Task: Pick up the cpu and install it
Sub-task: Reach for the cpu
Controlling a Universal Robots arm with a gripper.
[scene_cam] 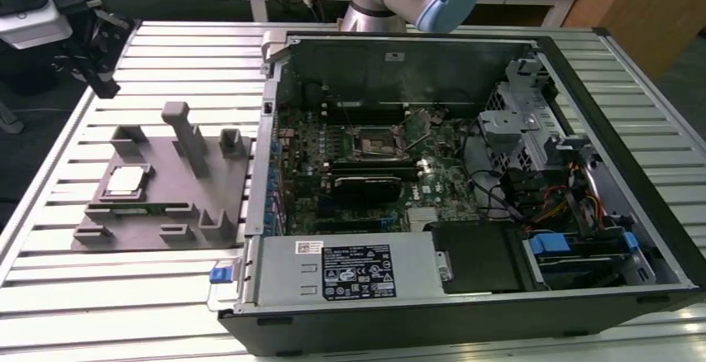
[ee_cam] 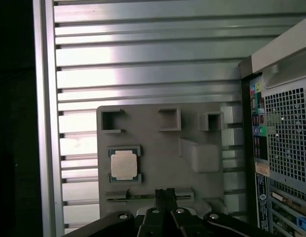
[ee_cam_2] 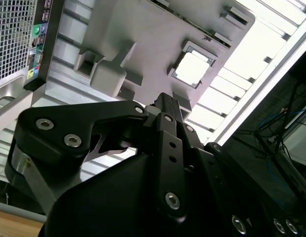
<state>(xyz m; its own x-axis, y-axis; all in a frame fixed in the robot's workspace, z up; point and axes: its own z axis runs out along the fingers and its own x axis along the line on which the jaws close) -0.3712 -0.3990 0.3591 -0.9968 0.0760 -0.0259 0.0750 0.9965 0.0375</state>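
Slatted table [ee_cam: 143, 49] under the tray [ee_cam: 158, 148] — the cpu [ee_cam: 123, 164] lies in the tray, unpicked; my gripper [ee_cam: 165, 194] hovers over the tray's edge, fingers [ee_cam: 160, 197] clenched on nothing.

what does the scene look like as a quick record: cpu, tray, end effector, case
cpu: lying flat in a pocket of the tray, not picked up
tray: grey, on the slatted metal table
end effector: shut, holding nothing, apart from the cpu
computer case: open, on the exterior view's right of the tray
socket: looks empty
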